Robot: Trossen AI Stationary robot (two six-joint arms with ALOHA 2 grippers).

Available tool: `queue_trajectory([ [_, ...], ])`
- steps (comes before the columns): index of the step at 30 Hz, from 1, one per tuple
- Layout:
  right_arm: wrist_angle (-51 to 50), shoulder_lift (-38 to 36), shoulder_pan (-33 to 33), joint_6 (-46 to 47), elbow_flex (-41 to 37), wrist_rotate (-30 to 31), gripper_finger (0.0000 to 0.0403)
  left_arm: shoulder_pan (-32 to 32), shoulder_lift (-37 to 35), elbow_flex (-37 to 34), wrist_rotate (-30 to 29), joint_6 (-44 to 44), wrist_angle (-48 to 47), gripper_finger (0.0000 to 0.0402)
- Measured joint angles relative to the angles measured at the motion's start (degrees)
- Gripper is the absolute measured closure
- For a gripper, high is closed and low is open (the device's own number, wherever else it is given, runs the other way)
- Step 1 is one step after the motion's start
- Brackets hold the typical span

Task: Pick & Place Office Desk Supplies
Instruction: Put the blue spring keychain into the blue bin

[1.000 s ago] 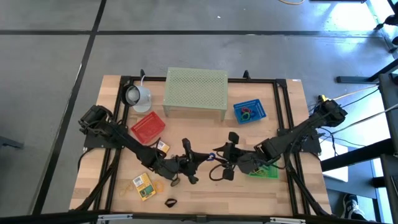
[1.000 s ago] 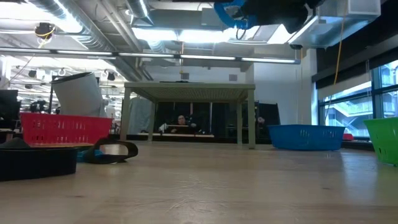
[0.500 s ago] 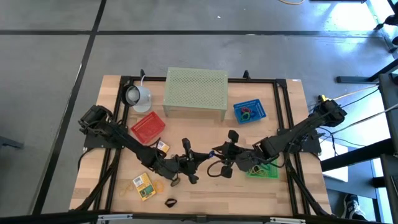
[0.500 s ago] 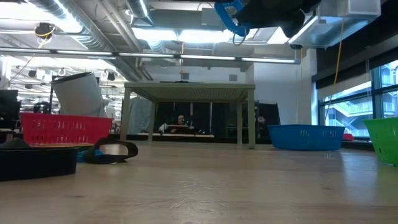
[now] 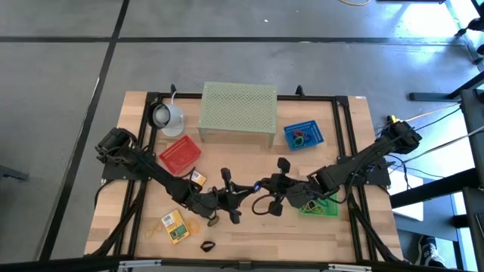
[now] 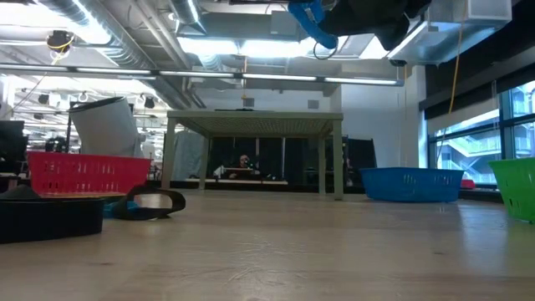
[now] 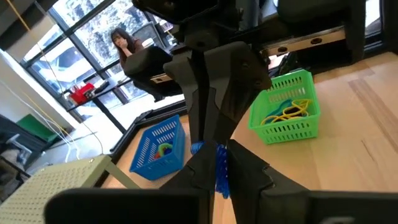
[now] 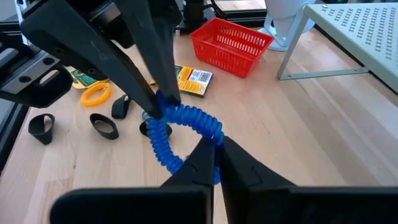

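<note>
A blue spiral loop (image 8: 180,121) hangs in the air over the table's middle, between my two grippers. My left gripper (image 5: 248,190) comes from the table's left and is shut on one side of it. My right gripper (image 5: 266,189) comes from the table's right and is shut on the other side. The low view shows the loop (image 6: 313,21) high above the tabletop. Other supplies lie on the wood below: black loops (image 8: 102,124), a yellow loop (image 8: 96,93) and yellow printed packets (image 8: 189,78). My left gripper pinches the loop's coil on its left side (image 8: 160,106) between its two fingers. The fingers reach in about level from the table's left. The loop is lifted clear of the table. My right gripper pinches the coil on the opposite side (image 8: 208,134) between its two fingers (image 8: 239,165). It comes from the table's right, slanting slightly down. The loop hangs between both grippers.
A pale green perforated stand (image 5: 238,112) stands at the far middle, a white cup (image 5: 168,117) left of it. A red basket (image 5: 180,155), a blue basket (image 5: 303,135) and a green basket (image 7: 286,115) holding yellow loops stand around. A black loop (image 5: 206,245) lies near the front edge.
My right gripper has shut its fingers on the blue loop that my left gripper keeps in the air. Both arms have stayed in place, and the loop has shifted only slightly.
</note>
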Motion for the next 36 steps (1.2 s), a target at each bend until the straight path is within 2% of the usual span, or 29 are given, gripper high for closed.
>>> queue_trajectory([
  [7,-0.07,0.02,0.00,-0.61,0.00,0.00,0.0398,0.00,0.02,0.00,-1.36,-3.37,0.04,0.0316],
  [15,-5.69,0.02,-0.13,-0.56,0.00,5.30,0.0399,-0.04,0.02,0.00,-9.84,-3.66,0.04,0.0258],
  [22,-19.62,-0.83,-4.90,4.87,0.00,5.82,0.0396,-0.13,0.02,0.00,-10.60,-4.01,0.04,0.0253],
  [30,-38.94,-4.13,-12.81,13.76,-0.35,2.54,0.0394,-0.48,0.02,0.00,-10.58,-5.05,0.00,0.0254],
  [33,-42.78,-6.88,-14.05,15.24,-2.58,1.48,0.0394,-1.10,0.02,0.00,-10.60,-5.05,0.00,0.0253],
  [36,-42.37,-11.71,-15.58,15.65,-6.70,1.47,0.0394,-1.65,0.02,0.00,-10.61,-5.03,-0.01,0.0255],
])
